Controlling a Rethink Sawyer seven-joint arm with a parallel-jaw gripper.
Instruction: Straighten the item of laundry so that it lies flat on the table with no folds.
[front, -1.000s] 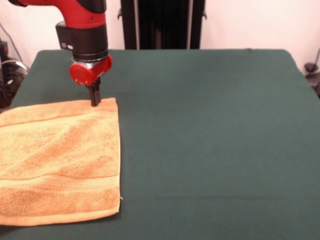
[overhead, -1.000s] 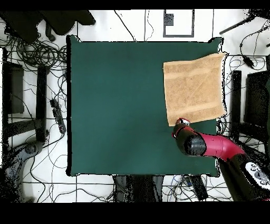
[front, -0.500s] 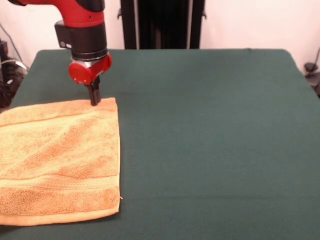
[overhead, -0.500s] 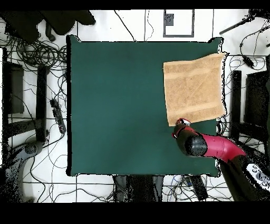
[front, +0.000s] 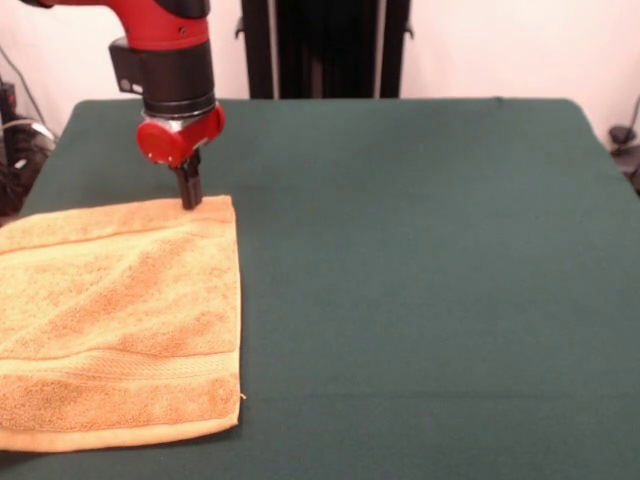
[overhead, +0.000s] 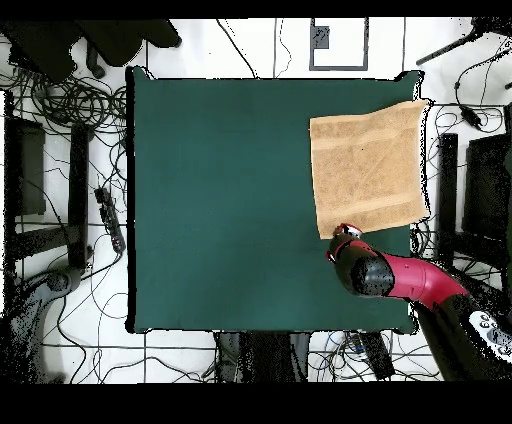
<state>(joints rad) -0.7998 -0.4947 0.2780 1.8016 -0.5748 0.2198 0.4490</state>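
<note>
Front view showed the golden-orange terry towel (front: 118, 322) lying flat at the dark green cloth table's (front: 420, 280) left edge — the black gripper (front: 188, 197), fingers together and empty, touched its far corner.

Gripper (front: 188, 198) has crept up a touch off the towel's (front: 115, 320) far corner by the table (front: 420, 280) edge, nothing else budged.

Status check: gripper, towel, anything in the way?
Gripper at towel's far corner, looks shut. Towel spread flat on table, no folds seen. Nothing in the way.
</note>
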